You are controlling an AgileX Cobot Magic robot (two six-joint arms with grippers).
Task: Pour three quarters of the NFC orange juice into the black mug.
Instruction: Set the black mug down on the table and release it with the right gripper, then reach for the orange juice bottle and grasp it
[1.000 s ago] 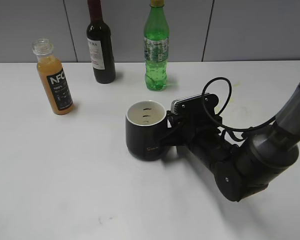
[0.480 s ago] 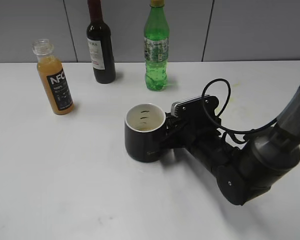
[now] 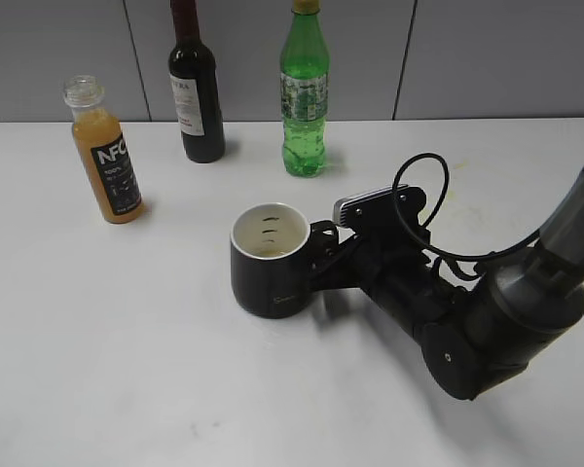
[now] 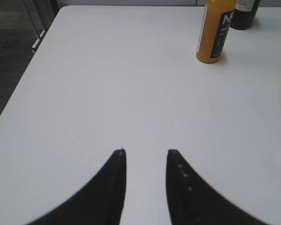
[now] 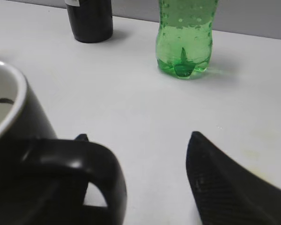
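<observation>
The NFC orange juice (image 3: 107, 156) stands uncapped at the back left, and also shows in the left wrist view (image 4: 216, 33). The black mug (image 3: 268, 261) stands mid-table, its white inside nearly empty. My right gripper (image 3: 321, 255) lies low on the table, right of the mug. In the right wrist view the gripper (image 5: 138, 136) is open wide. The mug's handle (image 5: 100, 173) sits against its left finger, and the right finger is well apart. My left gripper (image 4: 146, 151) is open and empty over bare table, short of the juice.
A dark wine bottle (image 3: 197, 88) and a green soda bottle (image 3: 304, 97) stand at the back by the grey wall. The green bottle (image 5: 185, 37) is ahead of my right gripper. The table's left edge (image 4: 33, 51) drops to the floor.
The black mug has slid left and slightly toward the camera, with my right gripper following against its handle. The bottles have not moved.
</observation>
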